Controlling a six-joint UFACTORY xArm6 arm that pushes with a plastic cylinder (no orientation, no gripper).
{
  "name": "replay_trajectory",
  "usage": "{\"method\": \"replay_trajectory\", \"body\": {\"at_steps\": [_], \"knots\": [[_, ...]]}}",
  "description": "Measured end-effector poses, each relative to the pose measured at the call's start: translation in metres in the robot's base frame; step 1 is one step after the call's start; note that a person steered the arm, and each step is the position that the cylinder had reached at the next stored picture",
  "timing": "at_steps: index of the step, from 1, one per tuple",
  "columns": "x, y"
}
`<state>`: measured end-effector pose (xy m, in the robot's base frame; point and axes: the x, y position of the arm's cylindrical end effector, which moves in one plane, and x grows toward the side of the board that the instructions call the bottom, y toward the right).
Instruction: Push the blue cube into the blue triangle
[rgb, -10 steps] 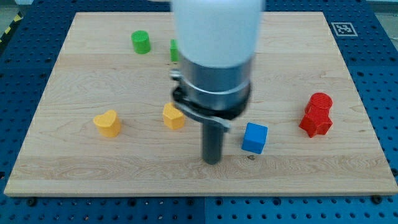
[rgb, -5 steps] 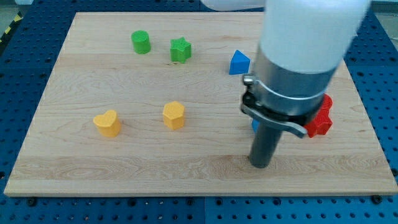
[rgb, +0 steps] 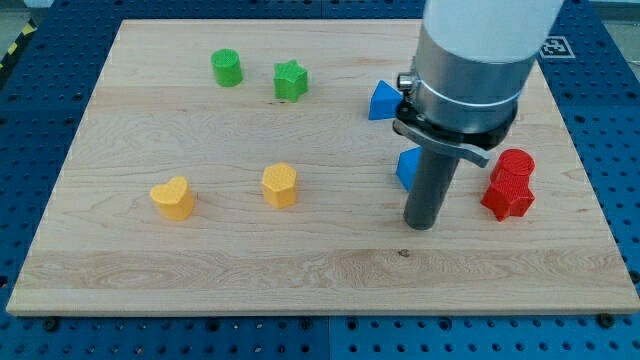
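The blue cube (rgb: 407, 167) lies at the board's middle right, mostly hidden behind my dark rod; only its left part shows. My tip (rgb: 420, 224) rests on the board just below the cube, touching or nearly touching it. The blue triangle (rgb: 383, 100) lies above the cube toward the view's top, partly covered on its right by the arm's body.
Two red blocks (rgb: 511, 184) sit close together right of my rod. A green cylinder (rgb: 227, 67) and a green star (rgb: 290, 80) lie at the top left. A yellow heart (rgb: 172, 198) and a yellow hexagon (rgb: 280, 185) lie at the left middle.
My tip swung from left of the cube around to below it, then moved up the view. The blue cube has been pushed up toward the blue triangle.
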<state>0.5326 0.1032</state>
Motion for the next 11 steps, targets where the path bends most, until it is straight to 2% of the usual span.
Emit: {"method": "replay_trajectory", "body": {"at_steps": [2, 4, 5, 7, 9, 10, 11], "knots": [[-0.087, -0.018], [-0.053, 0.013], [-0.076, 0.017], [-0.136, -0.019], [-0.114, -0.020], [-0.111, -0.069], [-0.095, -0.141]]}}
